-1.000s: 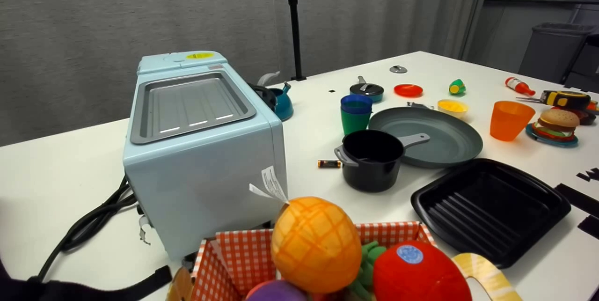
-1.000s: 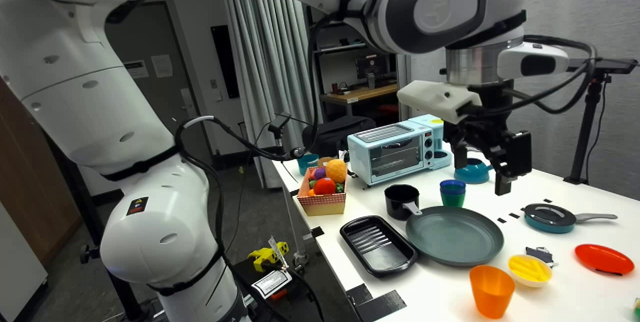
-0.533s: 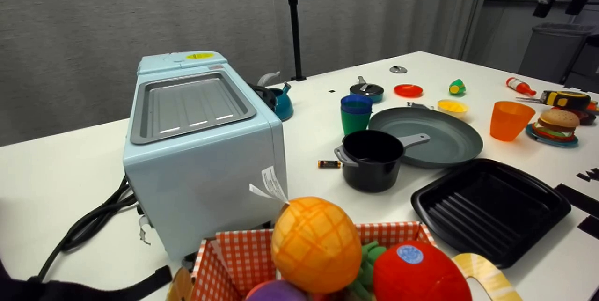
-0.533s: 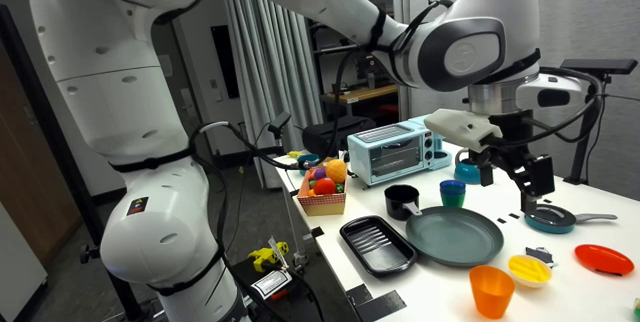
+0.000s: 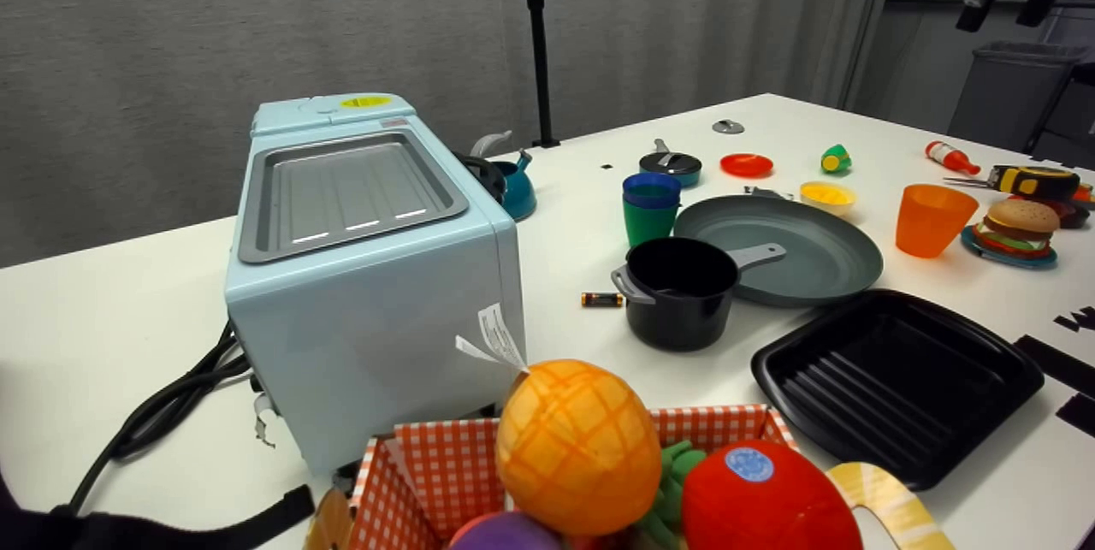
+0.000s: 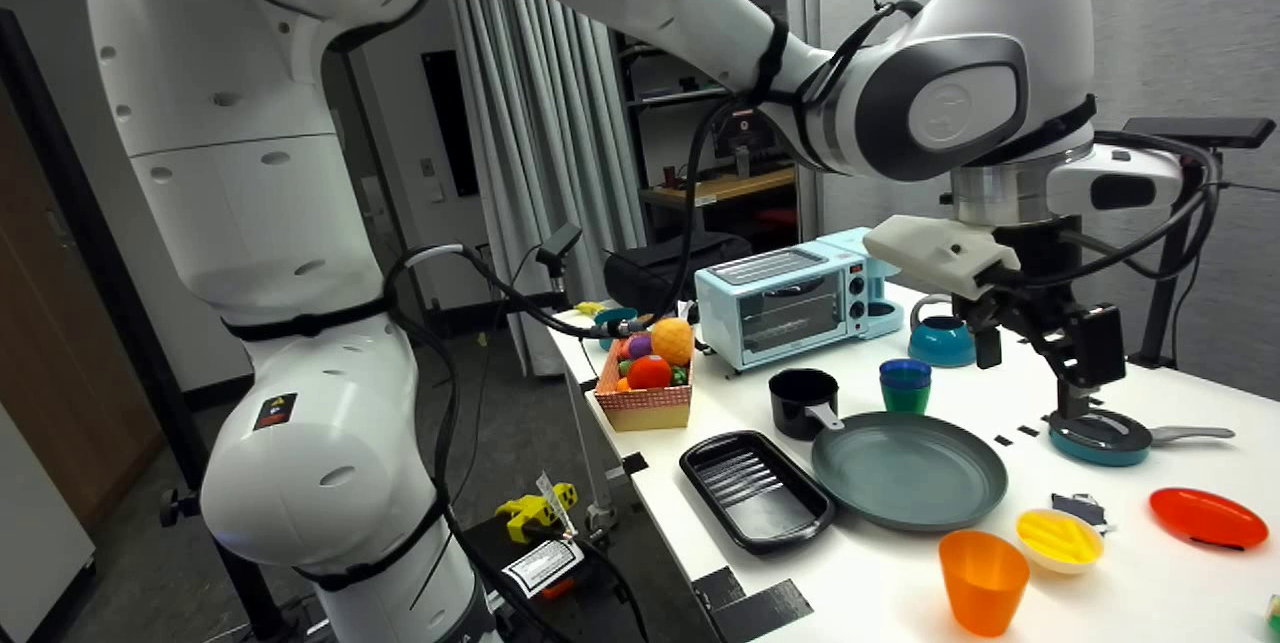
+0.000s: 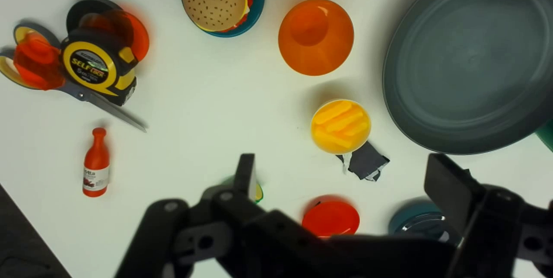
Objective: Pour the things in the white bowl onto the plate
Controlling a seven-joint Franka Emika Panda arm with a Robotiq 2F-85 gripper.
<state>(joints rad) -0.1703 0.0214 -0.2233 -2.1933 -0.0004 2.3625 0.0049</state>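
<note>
- Hanging above the white table [image 7: 207, 96], our gripper [image 7: 341, 170] has its jaws spread wide apart.
- On the table we see the yellow sticks [image 7: 340, 126] lying in the white bowl [image 5: 828, 210], the orange cup [image 6: 983, 578] just beside it.
- A narrow bare strip runs between our bowl and the plate [image 6: 910, 473]; toward the red bottle [image 7: 96, 165] we have a broad bare stretch.
- The pot [image 5: 680, 310] points its handle at the plate's rim; the black tray [image 6: 757, 493] sits just beside the plate, near the table's edge, with dark floor [image 6: 535, 423] beyond.
- Farther back we find the toaster oven [image 6: 790, 313] and fruit basket [image 6: 642, 414]; past these hang grey curtains [image 6: 545, 123], with a desk [image 6: 750, 183] deeper in the room.
</note>
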